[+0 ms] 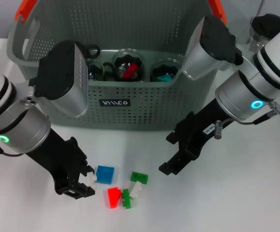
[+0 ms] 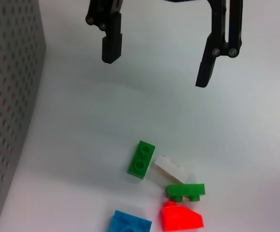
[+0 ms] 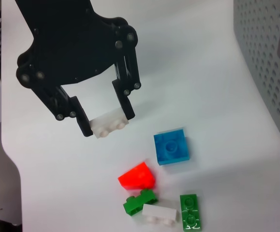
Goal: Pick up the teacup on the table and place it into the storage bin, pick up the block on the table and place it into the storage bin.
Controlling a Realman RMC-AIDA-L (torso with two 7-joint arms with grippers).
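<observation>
The white block (image 3: 110,124) sat clamped between the left gripper's (image 1: 85,182) fingers, low over the bench (image 1: 236,193), left of the blue block (image 1: 105,174). It looked light, rigid and slick, best pinched across its flat sides. The right gripper (image 1: 176,152) hung with fingers apart, near the right. The storage bin (image 1: 125,104) stood beyond; its cups were partly hidden by both arms.
</observation>
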